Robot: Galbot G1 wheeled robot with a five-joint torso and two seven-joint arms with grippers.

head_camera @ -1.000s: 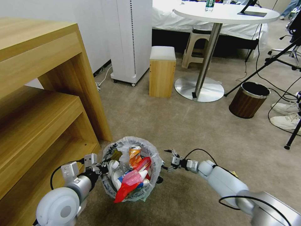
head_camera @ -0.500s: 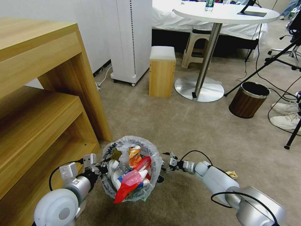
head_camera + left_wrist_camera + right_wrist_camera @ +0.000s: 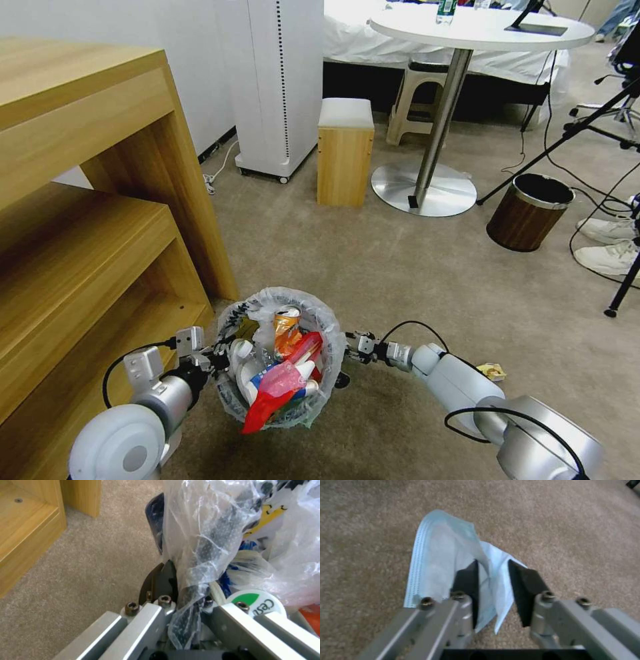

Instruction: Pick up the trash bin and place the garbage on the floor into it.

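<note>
- Left gripper (image 3: 217, 357) is clenched on the near-left rim of the small round trash bin lined with crinkly translucent white plastic (image 3: 267, 297). In my left wrist view the left gripper (image 3: 186, 590) pinches the bag film and the dark rim together.
- Right gripper (image 3: 357, 347) sits just beside the bin's right side, low over the beige short-pile carpet floor (image 3: 373, 267).
- My right wrist view shows the right gripper (image 3: 491, 590) with fingers parted, straddling a fold of a pale blue pleated face mask (image 3: 436, 550). The pads are not pressed together. The mask's long axis runs away along the fingers.
- Bin stands upright, mouth up, close to the corner of the light wooden shelf unit (image 3: 100, 220).
- Inside it: a crushed orange can (image 3: 288, 327) and a red wrapper (image 3: 263, 403).
- Writing: a round white lid with a green mark (image 3: 260, 602) reads "Cest". The bag's black lettering is unreadable, and a yellow mark (image 3: 266, 517) shows on it.
- Small yellow wrapper (image 3: 493, 371) lies on the carpet beside my right arm.
</note>
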